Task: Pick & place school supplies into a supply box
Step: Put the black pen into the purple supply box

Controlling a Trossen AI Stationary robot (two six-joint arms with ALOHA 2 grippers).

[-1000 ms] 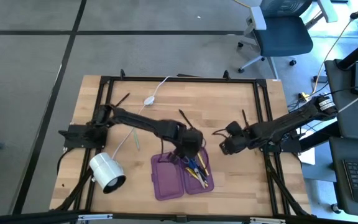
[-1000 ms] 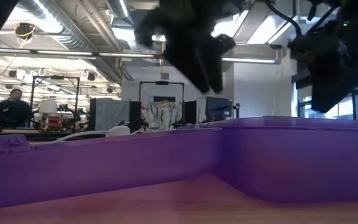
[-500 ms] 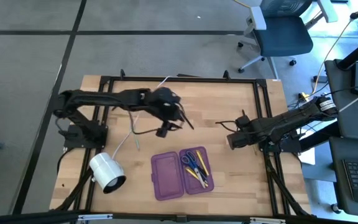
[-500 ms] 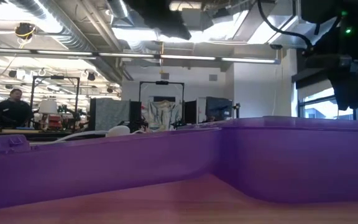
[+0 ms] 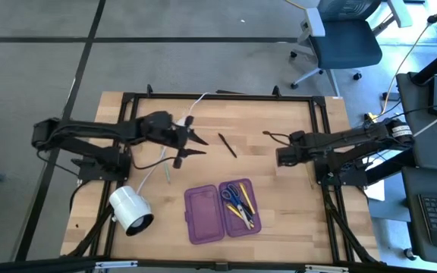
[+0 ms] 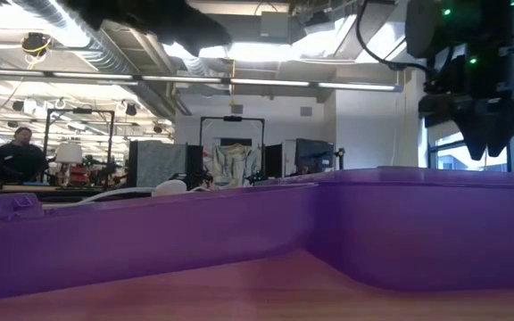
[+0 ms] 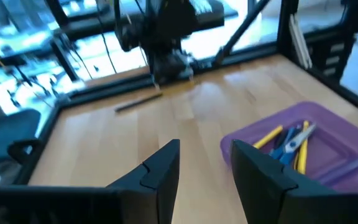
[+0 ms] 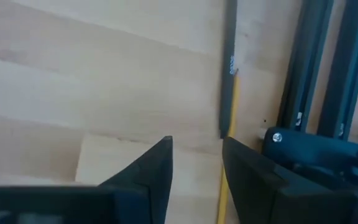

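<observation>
The left gripper (image 5: 193, 141), jaws released and empty, has withdrawn farther from the open purple pencil case (image 5: 221, 211) holding scissors (image 5: 234, 196) and pencils, while the right gripper (image 5: 300, 154), jaws released, hovers nearby.

Bare bench (image 5: 279, 205) lies right of the open box (image 5: 222, 211). Left of it stands the lamp (image 5: 130, 209), with the cable (image 5: 179, 123) trailing across the bench behind.

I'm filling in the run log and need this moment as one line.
left gripper: open, empty, above table left of dark pen | right gripper: open, empty, right of pen | box: open, holds scissors and pencils
</observation>
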